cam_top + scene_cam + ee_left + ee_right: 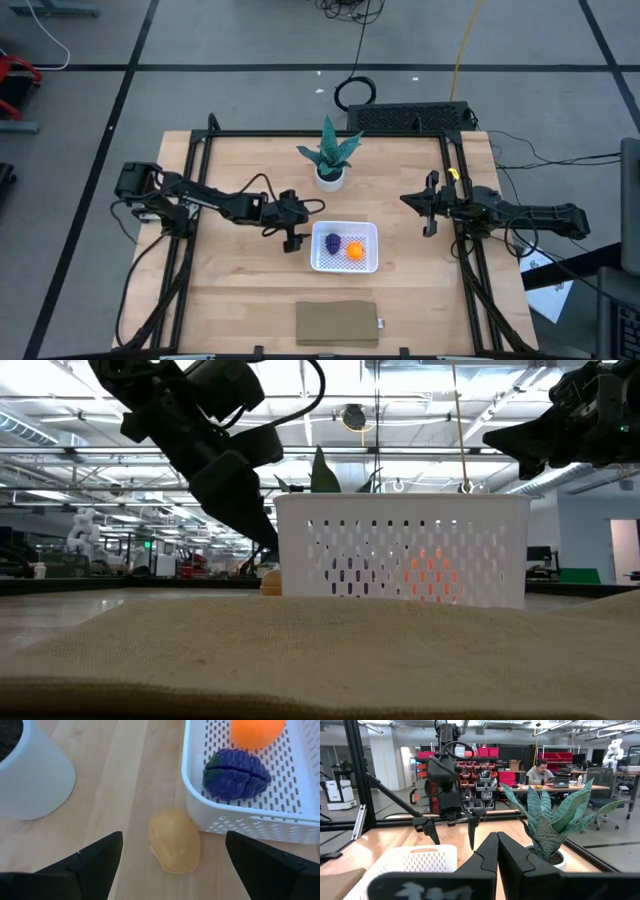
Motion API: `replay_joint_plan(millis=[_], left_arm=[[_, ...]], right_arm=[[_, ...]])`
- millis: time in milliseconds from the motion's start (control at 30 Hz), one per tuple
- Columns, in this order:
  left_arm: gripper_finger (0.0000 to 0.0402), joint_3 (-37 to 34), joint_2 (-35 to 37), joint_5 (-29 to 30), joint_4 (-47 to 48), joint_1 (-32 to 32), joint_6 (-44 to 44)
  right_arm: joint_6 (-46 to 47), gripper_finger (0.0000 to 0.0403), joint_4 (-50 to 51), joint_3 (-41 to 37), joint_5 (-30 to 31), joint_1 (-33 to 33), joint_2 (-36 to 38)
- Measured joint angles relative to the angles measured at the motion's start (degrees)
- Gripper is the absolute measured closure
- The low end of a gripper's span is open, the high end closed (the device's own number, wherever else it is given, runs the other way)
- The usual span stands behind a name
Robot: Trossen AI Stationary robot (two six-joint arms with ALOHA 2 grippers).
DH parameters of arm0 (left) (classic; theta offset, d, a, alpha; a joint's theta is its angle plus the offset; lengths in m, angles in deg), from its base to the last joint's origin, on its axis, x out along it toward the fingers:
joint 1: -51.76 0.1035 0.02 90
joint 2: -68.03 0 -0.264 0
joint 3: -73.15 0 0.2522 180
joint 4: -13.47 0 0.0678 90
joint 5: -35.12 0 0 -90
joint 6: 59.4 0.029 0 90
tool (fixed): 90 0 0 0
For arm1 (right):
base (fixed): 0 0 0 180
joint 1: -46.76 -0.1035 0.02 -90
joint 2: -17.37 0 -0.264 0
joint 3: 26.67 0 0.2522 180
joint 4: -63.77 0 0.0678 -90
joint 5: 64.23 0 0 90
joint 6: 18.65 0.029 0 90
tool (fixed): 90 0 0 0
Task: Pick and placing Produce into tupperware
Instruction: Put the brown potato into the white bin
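Two produce pieces, purple lump (236, 774) and orange ball (256, 731), already lie in the tupperware (250, 822). Beside its wall sits the tan piece (174, 839), under the left gripper (170, 862) (fingers wide): descend centred, avoiding the wall. Right gripper (497, 851) waits pinched together. Beyond: wooden table (240, 290), plant (330, 152), workshop.

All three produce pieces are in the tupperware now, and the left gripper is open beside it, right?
Not all three. The left wrist view shows the purple piece and orange ball inside the tupperware, but the tan piece lies on the table outside it, between the open left gripper's fingers.
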Motion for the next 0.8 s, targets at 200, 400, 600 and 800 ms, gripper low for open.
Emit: replay_joint_plan(millis=[200, 400, 600, 800], left_arm=[[0.0046, -0.02, 0.0, -0.57, -1.19, -0.04, -0.48], [0.0046, -0.02, 0.0, -0.72, -1.32, -0.04, -0.44], [0.0046, -0.14, -1.48, -1.4, -1.27, -0.04, 0.75], [0.0046, 0.04, -3.16, -2.7, -3.31, -0.04, 1.98]], right_arm=[[0.0, 0.0403, 0.02, 0.0, 0.0, 0.02, 0.0], [0.0, 0.0403, 0.02, 0.0, 0.0, 0.0, 0.0], [0.19, 0.0403, 0.03, 0.0, 0.0, 0.02, 0.0], [0.39, 0.0403, 0.14, 0.0, 0.0, 0.02, -0.11]])
